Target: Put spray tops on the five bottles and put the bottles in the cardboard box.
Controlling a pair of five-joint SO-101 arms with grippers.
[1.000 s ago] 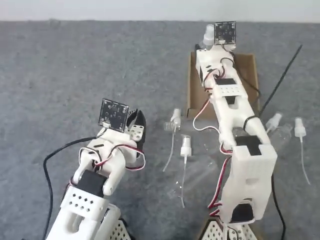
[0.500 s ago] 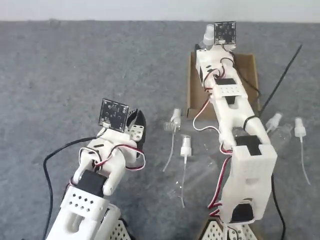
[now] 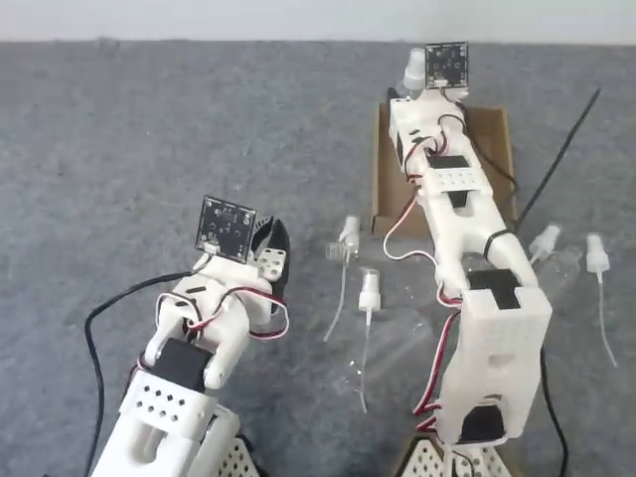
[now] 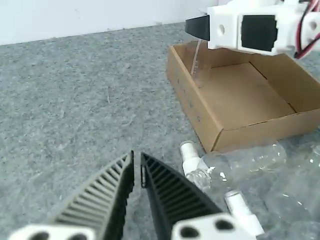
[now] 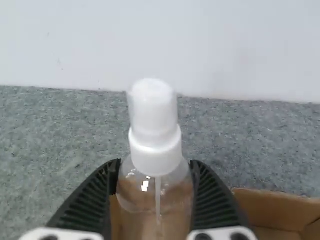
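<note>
The right gripper (image 5: 155,172) pinches a capped spray bottle (image 5: 153,130) partly inside the cardboard box (image 4: 245,100), and the left gripper (image 4: 137,167) has its fingers pressed together

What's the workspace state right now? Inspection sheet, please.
Surface: grey carpet-textured table cover.
Job's things: capped bottle held upright partly inside the cardboard box; lying bottle beside the box; loose spray tops on the cover.
Clutter: nothing seen.
Grippers: left gripper shut, empty, above the cover; right gripper shut on the capped bottle.
Cables: black cable by the left arm; red and white wires along the right arm.
Surroundings: white wall.
</note>
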